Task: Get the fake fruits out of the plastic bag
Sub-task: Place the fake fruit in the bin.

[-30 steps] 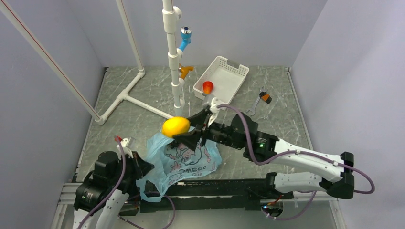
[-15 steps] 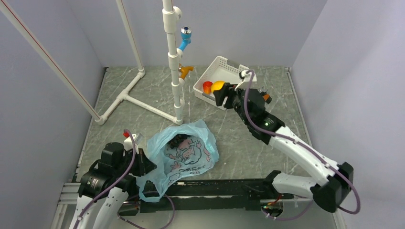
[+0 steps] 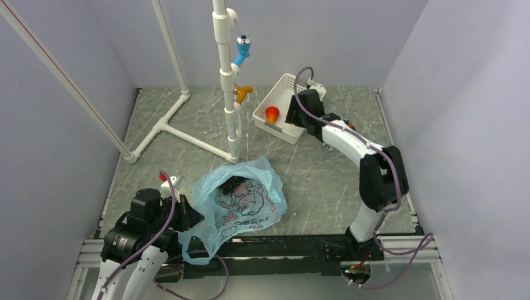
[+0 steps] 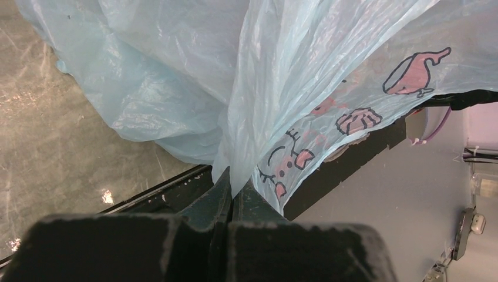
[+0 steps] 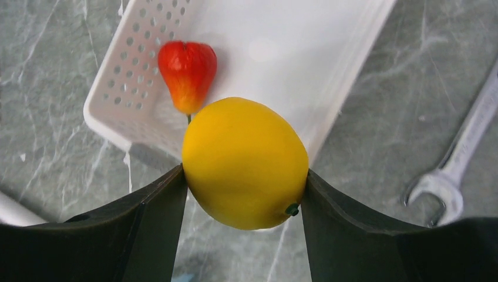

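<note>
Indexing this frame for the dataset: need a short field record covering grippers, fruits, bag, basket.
left gripper: shut on a fold of the thin light-blue plastic bag with cartoon prints
right gripper: closed on the yellow lemon-shaped plastic fruit, held above the rim of the white perforated basket
red-orange plastic fruit: lying in the basket
dark grape bunch: inside the bag, at its open mouth
metal wrench: on the table beside the basket
</note>
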{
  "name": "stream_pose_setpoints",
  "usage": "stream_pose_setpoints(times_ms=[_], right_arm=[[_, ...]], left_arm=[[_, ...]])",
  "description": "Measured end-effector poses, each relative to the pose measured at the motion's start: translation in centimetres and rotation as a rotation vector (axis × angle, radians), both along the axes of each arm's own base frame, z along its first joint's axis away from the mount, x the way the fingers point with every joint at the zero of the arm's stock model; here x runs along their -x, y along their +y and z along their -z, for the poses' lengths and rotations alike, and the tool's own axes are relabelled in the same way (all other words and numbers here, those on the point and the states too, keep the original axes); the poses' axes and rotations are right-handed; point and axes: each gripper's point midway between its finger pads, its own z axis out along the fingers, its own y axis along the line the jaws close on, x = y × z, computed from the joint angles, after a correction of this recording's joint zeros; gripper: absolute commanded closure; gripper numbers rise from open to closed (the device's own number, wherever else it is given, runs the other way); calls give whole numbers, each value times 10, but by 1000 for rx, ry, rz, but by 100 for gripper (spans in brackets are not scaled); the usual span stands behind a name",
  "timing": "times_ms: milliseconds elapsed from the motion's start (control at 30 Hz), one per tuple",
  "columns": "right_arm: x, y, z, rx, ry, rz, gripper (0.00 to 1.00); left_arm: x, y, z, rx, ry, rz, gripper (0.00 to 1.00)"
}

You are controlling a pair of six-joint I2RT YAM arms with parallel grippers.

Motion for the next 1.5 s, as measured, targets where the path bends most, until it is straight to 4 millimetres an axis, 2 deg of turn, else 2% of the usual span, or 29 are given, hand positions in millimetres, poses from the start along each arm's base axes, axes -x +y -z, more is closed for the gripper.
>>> stream_pose_setpoints(times_ms=[100,167,600,833,967,1333,1433,1500], right_arm=[[-21,9,4,18,24,-6,100],[-26,11,9,32,39,-12,92],[-16,10,50,82,154,-43,53],[-15,10,61,101,175,-50,26],[-14,9,62,109,180,-55,14],[-9,14,60,129,179,-67,10],[-3,16,44,129,158,-71,10],[5,18,23,116,121,-79,10]], left_arm=[[-1,1,0,-2,1,-6,100],[-1,1,0,-2,2,-6,100],[-2,2,1,-6,2,-18,100],[-4,3,1,-6,3,-33,100],[-5,4,1,-8,7,-42,100],[-6,5,1,-9,7,-48,100],[-6,5,1,-9,6,-47,100],[-6,5,1,-9,6,-47,100]])
